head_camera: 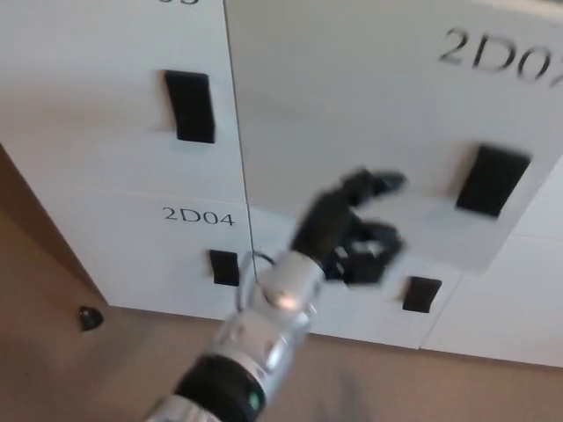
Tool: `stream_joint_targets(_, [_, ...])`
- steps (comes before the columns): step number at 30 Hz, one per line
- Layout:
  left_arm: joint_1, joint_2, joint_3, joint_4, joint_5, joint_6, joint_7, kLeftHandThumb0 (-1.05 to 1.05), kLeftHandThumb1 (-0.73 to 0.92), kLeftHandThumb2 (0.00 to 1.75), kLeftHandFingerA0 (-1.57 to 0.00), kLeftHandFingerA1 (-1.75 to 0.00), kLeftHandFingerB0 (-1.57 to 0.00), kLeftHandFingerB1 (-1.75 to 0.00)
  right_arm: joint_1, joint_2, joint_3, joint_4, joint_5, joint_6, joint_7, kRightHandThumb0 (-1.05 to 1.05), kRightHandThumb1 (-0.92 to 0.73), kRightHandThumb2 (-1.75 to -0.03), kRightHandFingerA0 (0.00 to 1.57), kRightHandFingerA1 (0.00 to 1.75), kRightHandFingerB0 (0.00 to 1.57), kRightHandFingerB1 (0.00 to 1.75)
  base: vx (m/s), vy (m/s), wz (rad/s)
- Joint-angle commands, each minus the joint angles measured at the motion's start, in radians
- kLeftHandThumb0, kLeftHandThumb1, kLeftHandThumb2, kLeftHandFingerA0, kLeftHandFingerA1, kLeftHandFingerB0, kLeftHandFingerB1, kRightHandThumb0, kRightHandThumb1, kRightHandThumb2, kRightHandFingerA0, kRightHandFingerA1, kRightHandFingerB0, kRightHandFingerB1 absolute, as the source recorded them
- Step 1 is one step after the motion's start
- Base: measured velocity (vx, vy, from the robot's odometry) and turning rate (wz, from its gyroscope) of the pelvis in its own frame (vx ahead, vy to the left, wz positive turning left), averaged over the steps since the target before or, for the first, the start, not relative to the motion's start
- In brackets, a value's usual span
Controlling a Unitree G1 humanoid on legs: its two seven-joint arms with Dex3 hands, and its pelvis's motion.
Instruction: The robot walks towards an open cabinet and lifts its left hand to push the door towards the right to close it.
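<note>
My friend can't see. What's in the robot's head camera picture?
The robot's black left hand, fingers spread, reaches against a white cabinet door that looks nearly shut. The door has a black handle. The picture is blurry.

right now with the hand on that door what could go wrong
1. The left hand is spread against the cabinet door, low and near its bottom edge. It could slip off below before the door latches.
2. The door looks almost closed, but the picture is blurred. If it has not latched, it may bounce back open.
3. The fingers reach toward the black handle and might catch on it.
</note>
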Motion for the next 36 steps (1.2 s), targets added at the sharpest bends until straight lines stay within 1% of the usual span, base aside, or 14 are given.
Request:
stream_joint_targets(1, [-0.069, -0.61, -0.641, 0.01, 0.105, 0.043, -0.137, -0.05, 0.69, 0.59, -0.44, -0.7, -0.32, -0.48, 0.044, 0.056, -0.006, -0.15, 0.094, 0.007, 0.012, -0.06, -0.6, -0.57, 0.46, 0.56, 0.45, 0.5, 0.0, 0.0, 0.0])
stream_joint_targets(2, [-0.096, -0.598, -0.599, 0.001, 0.117, 0.056, -0.15, -0.06, 0.5, 0.92, -0.42, -0.68, -0.25, -0.56, 0.047, 0.045, 0.015, -0.137, 0.012, -0.038, -0.026, -0.21, -0.54, -0.56, 0.57, 0.51, 0.53, 0.48, 0.0, 0.0, 0.0])
stream_joint_targets(4, [-0.116, -0.589, -0.569, -0.005, 0.125, 0.065, -0.158, -0.06, 0.5, 0.92, -0.42, -0.68, -0.25, -0.56, 0.049, 0.037, 0.031, -0.128, -0.048, -0.071, -0.054, -0.21, -0.54, -0.56, 0.57, 0.51, 0.53, 0.48, 0.0, 0.0, 0.0])
stream_joint_targets(5, [-0.181, -0.558, -0.497, -0.002, 0.142, 0.064, -0.163, -0.29, 0.44, 0.62, -0.73, -0.53, -0.55, -0.48, 0.058, 0.014, 0.053, -0.117, -0.114, -0.119, -0.064, -0.26, -0.6, -0.57, 0.53, 0.5, 0.48, 0.48, 0.0, 0.0, 0.0])
stream_joint_targets(6, [-0.227, -0.535, -0.45, 0.0, 0.152, 0.062, -0.164, -0.29, 0.44, 0.62, -0.73, -0.53, -0.55, -0.48, 0.064, -0.001, 0.067, -0.111, -0.154, -0.149, -0.066, -0.26, -0.6, -0.57, 0.53, 0.5, 0.48, 0.48, 0.0, 0.0, 0.0])
stream_joint_targets(7, [-0.305, -0.478, -0.378, -0.015, 0.147, 0.082, -0.162, -0.19, 0.62, 0.63, -0.51, -0.53, -0.38, -0.45, 0.075, -0.173, 0.164, -0.088, -0.256, -0.278, 0.093, -0.08, -0.92, -1.41, 0.0, 0.0, 0.0, 0.0, 0.0, 0.0, 0.0])
stream_joint_targets(9, [-0.383, -0.415, -0.31, -0.037, 0.134, 0.11, -0.159, -0.19, 0.62, 0.63, -0.51, -0.53, -0.38, -0.45, 0.087, -0.382, 0.281, -0.061, -0.373, -0.43, 0.288, -0.08, -0.92, -1.41, 0.0, 0.0, 0.0, 0.0, 0.0, 0.0, 0.0])
stream_joint_targets(10, [-0.383, -0.415, -0.31, -0.037, 0.134, 0.11, -0.159, -0.19, 0.62, 0.63, -0.51, -0.53, -0.38, -0.45, 0.087, -0.382, 0.281, -0.061, -0.373, -0.43, 0.288, -0.08, -0.92, -1.41, 0.0, 0.0, 0.0, 0.0, 0.0, 0.0, 0.0])
stream_joint_targets(11, [-0.416, -0.376, -0.291, -0.046, 0.141, 0.133, -0.151, -0.25, 0.59, 0.65, -0.52, -0.51, -0.39, -0.45, 0.091, -0.223, 0.188, -0.122, -0.175, -0.267, 0.207, 0.02, -0.67, -0.59, 0.59, 0.6, 0.42, 0.49, 0.0, 0.0, 0.0])
stream_joint_targets(14, [-0.471, -0.247, -0.239, -0.051, 0.139, 0.151, -0.16, -0.15, 0.66, 0.59, -0.5, -0.43, -0.42, -0.4, 0.108, 0.061, 0.027, -0.256, 0.171, 0.06, 0.017, -0.07, -0.66, -0.58, 0.59, 0.59, 0.4, 0.47, 0.0, 0.0, 0.0])
stream_joint_targets(25, [-0.067, 0.148, -0.18, -0.393, 0.081, 0.084, -0.224, -0.32, 0.62, 0.59, -0.66, -0.44, -0.57, -0.4, 0.116, 0.024, 0.012, -0.27, 0.145, 0.082, 0.025, -0.08, -0.65, -0.58, 0.54, 0.56, 0.4, 0.46, 0.0, 0.0, 0.0])
stream_joint_targets(26, [0.112, 0.296, -0.111, -0.468, 0.043, 0.057, -0.236, -0.31, 0.62, 0.59, -0.65, -0.45, -0.57, -0.42, 0.085, 0.0, 0.011, -0.296, 0.13, 0.126, 0.008, -0.05, -0.64, -0.58, 0.55, 0.55, 0.41, 0.46, 0.0, 0.0, 0.0])
stream_joint_targets(28, [0.284, 0.443, -0.002, -0.419, 0.009, 0.01, -0.223, -0.32, 0.6, 0.58, -0.62, -0.43, -0.54, -0.41, 0.025, -0.023, 0.024, -0.286, 0.091, 0.164, -0.014, -0.09, -0.62, -0.59, 0.6, 0.54, 0.47, 0.48, 0.0, 0.0, 0.0])
stream_joint_targets(36, [0.423, 0.606, 0.205, -0.086, -0.032, -0.145, -0.125, -0.34, 0.62, 0.59, -0.49, -0.4, -0.44, -0.37, -0.134, -0.045, 0.078, -0.174, 0.001, 0.164, -0.029, -0.09, -0.61, -0.57, 0.6, 0.54, 0.47, 0.48, 0.0, 0.0, 0.0])
